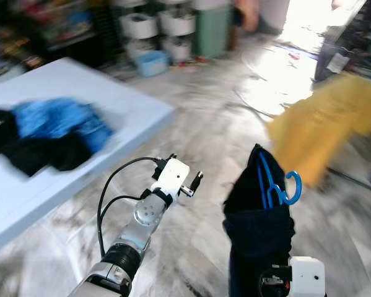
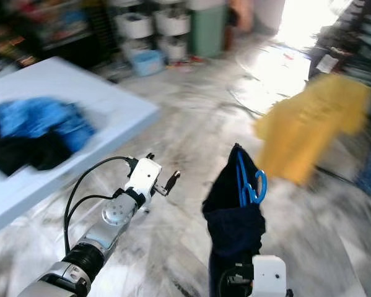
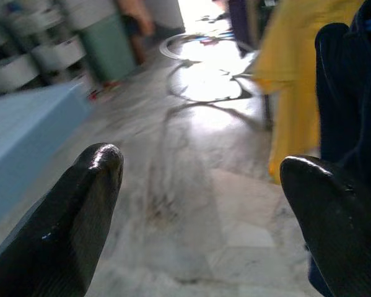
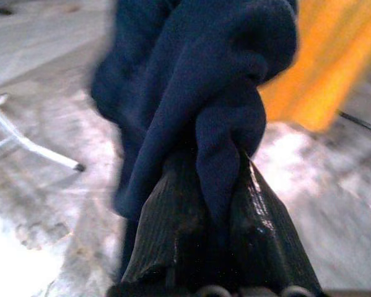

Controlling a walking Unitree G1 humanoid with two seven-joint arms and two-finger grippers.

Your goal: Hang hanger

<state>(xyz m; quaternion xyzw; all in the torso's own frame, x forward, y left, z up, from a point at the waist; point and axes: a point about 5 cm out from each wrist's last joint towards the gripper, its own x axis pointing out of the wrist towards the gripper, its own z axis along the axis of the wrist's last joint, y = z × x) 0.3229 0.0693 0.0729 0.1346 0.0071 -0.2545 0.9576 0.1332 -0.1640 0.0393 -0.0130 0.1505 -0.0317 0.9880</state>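
A blue plastic hanger (image 1: 278, 185) carries a dark navy garment (image 1: 256, 223), held up in front of me at the lower right with its hook (image 2: 259, 185) pointing right. My right gripper (image 4: 204, 167) is shut on a fold of that navy garment (image 4: 197, 80). My left gripper (image 1: 194, 184) is raised left of the garment, apart from it. Its black fingers (image 3: 80, 210) stand wide open with nothing between them; the left wrist view shows the navy cloth (image 3: 352, 93) beside one finger. The eye views are blurred.
A yellow garment (image 1: 324, 124) hangs ahead on the right. A pale blue table (image 1: 98, 93) at the left carries a heap of blue and black clothes (image 1: 55, 133). White tubs (image 1: 154, 25), a green bin (image 1: 211, 28) and a blue basket (image 1: 151, 62) stand at the back. Marble floor (image 1: 210, 124) lies ahead.
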